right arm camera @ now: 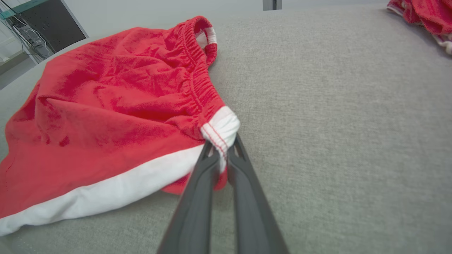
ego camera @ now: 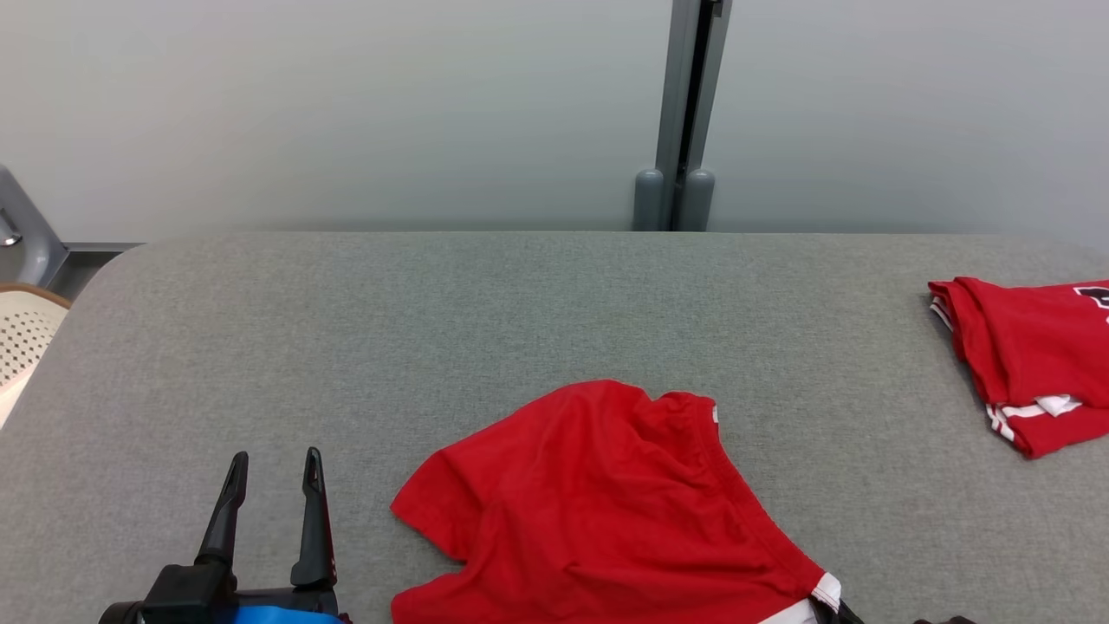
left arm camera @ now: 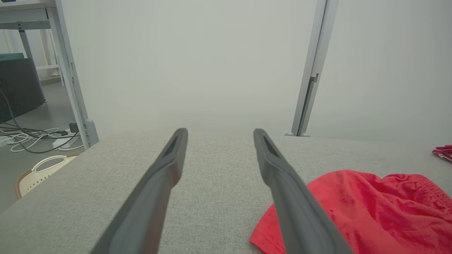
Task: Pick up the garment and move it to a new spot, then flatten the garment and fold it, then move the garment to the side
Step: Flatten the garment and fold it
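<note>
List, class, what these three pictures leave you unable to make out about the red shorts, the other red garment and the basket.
- Head view: the red shorts run off the bottom edge.
- Head view: the other red garment is cut by the right edge; its dark print is unreadable.
- Head view: the basket is cut by the left edge; contents hidden.

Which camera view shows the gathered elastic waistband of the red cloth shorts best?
The right wrist view: the waistband runs close, its gathers clear, down to the white corner that the shut right gripper pinches. The head view gives the waistband as a thin seam. The left wrist view gives a rumpled stretch at far right.
</note>
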You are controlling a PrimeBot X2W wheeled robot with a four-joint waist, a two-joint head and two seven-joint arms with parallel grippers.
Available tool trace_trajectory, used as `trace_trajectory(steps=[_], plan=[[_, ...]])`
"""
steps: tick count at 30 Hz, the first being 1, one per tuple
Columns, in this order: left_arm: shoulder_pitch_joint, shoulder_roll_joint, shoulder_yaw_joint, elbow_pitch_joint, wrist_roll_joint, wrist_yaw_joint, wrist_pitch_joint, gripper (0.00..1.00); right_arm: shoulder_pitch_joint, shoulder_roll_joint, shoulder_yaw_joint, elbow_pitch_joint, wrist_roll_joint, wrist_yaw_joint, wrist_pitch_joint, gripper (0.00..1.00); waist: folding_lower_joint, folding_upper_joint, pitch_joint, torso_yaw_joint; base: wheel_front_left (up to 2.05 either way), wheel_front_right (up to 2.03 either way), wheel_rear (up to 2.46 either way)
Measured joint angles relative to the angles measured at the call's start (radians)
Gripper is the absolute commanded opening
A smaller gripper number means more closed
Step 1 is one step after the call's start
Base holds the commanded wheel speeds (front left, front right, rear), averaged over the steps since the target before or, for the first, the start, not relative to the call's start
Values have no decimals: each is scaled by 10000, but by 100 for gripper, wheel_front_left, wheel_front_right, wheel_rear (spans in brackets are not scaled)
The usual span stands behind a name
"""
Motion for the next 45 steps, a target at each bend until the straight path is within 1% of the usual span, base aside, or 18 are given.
trace_trajectory(steps=[1,2,6,8,12,16,22,26,30,38,45], plan=[[16,-4,8,0,0,-2,0,100,164,79,-96,-184,-33,0,48,18,0,1,3,-48,0,0,0],[20,-8,15,-10,0,0,0,100,285,159,-213,-362,-33,0,102,100,0,0,8,-88,0,0,0],[20,-38,25,0,4,-2,0,100,476,232,-652,-943,-339,-2,222,100,0,0,-12,-161,0,0,0],[20,-33,90,0,4,-6,0,100,442,234,-769,-1287,-585,0,217,100,1,0,-7,-228,0,0,0],[25,-23,140,6,12,-27,0,100,184,247,-1312,-1965,-809,-2,69,100,1,0,-28,-293,0,0,0],[85,-17,186,12,56,-59,0,100,-179,537,-1695,-3170,-1034,0,-144,100,1,1,-40,-344,0,0,0],[125,-10,182,46,88,-90,0,100,-351,930,-1998,-4111,-1521,-2,-184,100,1,0,29,-420,0,0,0],[122,59,-17,148,236,-194,2,100,-360,1139,-1994,-4243,-1733,-2,-190,100,1,0,116,-446,0,0,0],[114,123,-343,529,318,-360,0,100,-332,1202,-1971,-4153,-1791,-2,-190,100,1,1,154,-453,0,0,0],[172,353,-1168,1724,282,-610,146,100,-316,1244,-1973,-3969,-1795,-2,-190,100,1,0,139,-557,0,0,0],[441,433,-1845,2817,115,-704,173,100,-302,1256,-1960,-3912,-1793,-2,-190,100,1,0,241,-619,0,0,0]])
